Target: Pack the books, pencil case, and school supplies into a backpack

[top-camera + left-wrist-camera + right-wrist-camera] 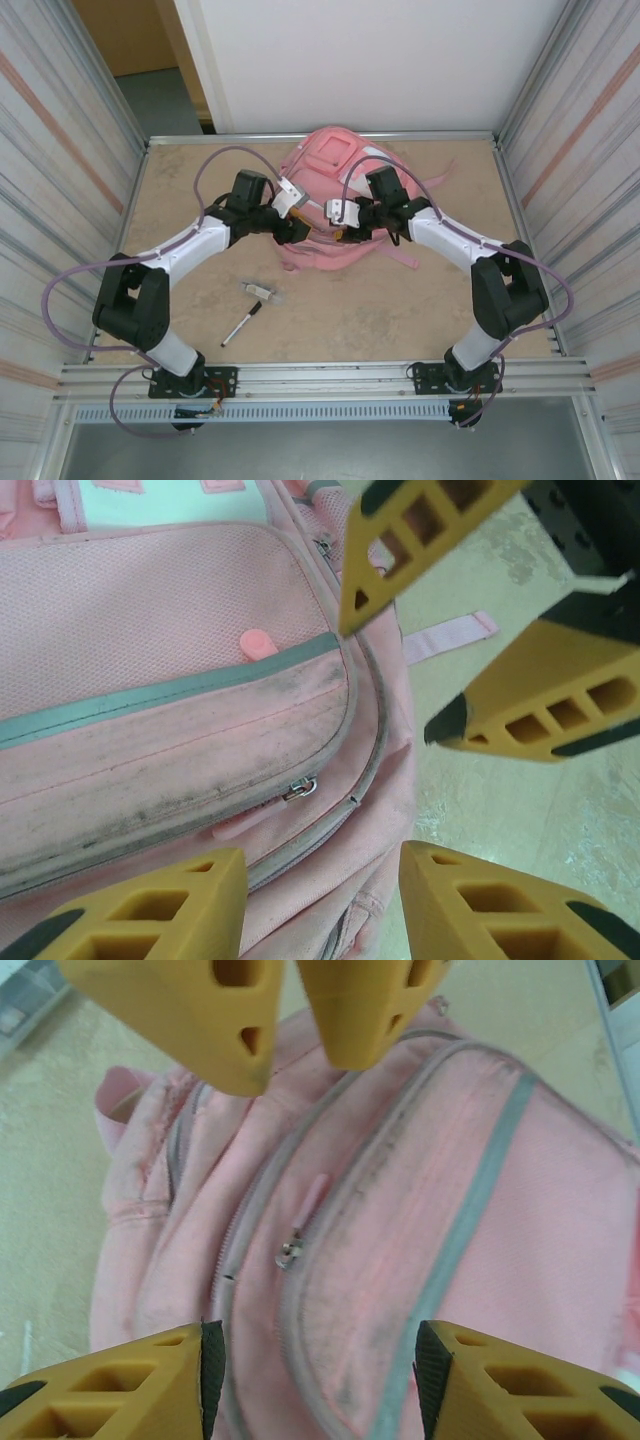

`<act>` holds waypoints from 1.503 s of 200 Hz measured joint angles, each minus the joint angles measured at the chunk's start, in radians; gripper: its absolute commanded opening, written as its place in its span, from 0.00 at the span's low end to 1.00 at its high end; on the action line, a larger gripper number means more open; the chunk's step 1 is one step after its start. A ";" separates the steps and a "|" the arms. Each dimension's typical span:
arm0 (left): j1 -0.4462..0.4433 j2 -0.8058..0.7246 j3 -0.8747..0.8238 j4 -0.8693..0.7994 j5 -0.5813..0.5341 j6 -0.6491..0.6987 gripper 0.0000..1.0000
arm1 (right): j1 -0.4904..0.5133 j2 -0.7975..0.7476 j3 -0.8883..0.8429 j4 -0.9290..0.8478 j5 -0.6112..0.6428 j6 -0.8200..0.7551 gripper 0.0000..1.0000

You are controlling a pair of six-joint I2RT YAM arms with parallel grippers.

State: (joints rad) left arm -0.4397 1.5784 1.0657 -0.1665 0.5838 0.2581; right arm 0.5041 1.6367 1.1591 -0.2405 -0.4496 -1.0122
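The backpack (pixel 330 160) lay flat at the far middle of the table (pixel 400 310), front pocket up, and its zips looked shut, so the step in hand was probably opening it before anything could go in. Both arms reached over its near end. The left gripper (pixel 320 880) stood partly open with only pink fabric below its fingers and nothing held; the right gripper (pixel 320 1360) was likewise apart and empty, hanging above the small metal zip puller (pixel 290 1252) on the curved seam. To do this well, the right gripper would need to come down squarely over that puller and pinch the metal or its pink tab, not the cloth beside it (soft fabric bunches and hides a puller easily). The left gripper could press or pinch the bag near the end of the zip, so that the bag stayed put when the pull began. The pull should follow the bend of the seam; dragging straight would likely jam the slider or drag the bag. The marker (pixel 241 325) and a small pale piece (pixel 260 290) waited on the near left of the table, well apart from the bag.
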 measured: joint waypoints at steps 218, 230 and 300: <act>0.002 0.049 -0.004 0.045 0.000 0.157 0.47 | -0.043 0.075 0.019 0.077 -0.056 -0.016 0.00; 0.002 0.064 -0.003 0.061 0.013 0.178 0.47 | -0.044 0.075 0.019 0.071 -0.068 -0.016 0.00; -0.041 0.090 -0.065 0.237 0.046 0.302 0.32 | -0.045 0.019 0.007 0.027 -0.093 -0.009 0.00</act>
State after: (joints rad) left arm -0.4805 1.6688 1.0008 0.0700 0.6296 0.5602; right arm 0.4595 1.6554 1.1660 -0.2131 -0.5423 -1.0210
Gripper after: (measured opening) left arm 0.342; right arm 0.091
